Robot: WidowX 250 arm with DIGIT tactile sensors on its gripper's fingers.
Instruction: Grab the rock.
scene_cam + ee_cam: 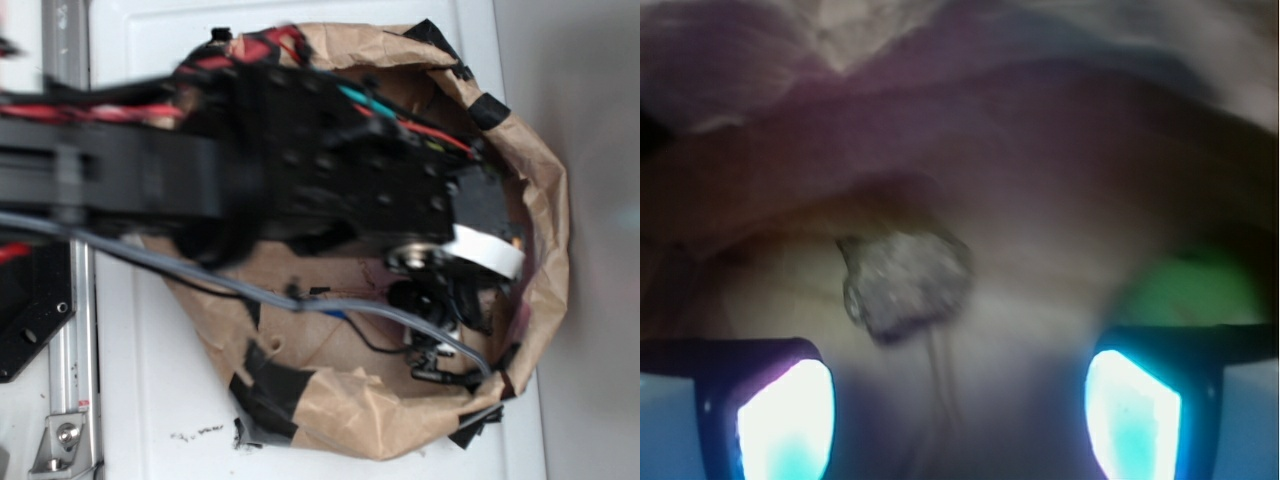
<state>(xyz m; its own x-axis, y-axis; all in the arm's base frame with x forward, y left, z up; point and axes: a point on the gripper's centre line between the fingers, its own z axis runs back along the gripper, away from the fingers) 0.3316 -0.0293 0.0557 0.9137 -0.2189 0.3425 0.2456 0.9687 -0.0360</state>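
In the wrist view the rock (906, 283), a rough grey-brown lump, lies on brown paper just ahead of my gripper (958, 405) and a little left of its centre line. The two fingers (785, 420) stand wide apart with nothing between them, so the gripper is open. A green plush toy (1190, 290) shows blurred at the right, behind the right finger. In the exterior view the arm reaches into the paper bag (540, 170) and the gripper (450, 310) points down inside it; the rock is hidden there.
The brown paper bag has raised crumpled walls with black tape patches (270, 395) all round the gripper. A grey cable (200, 270) crosses the bag. The bag lies on a white surface (160, 400) with a metal rail (70, 380) at the left.
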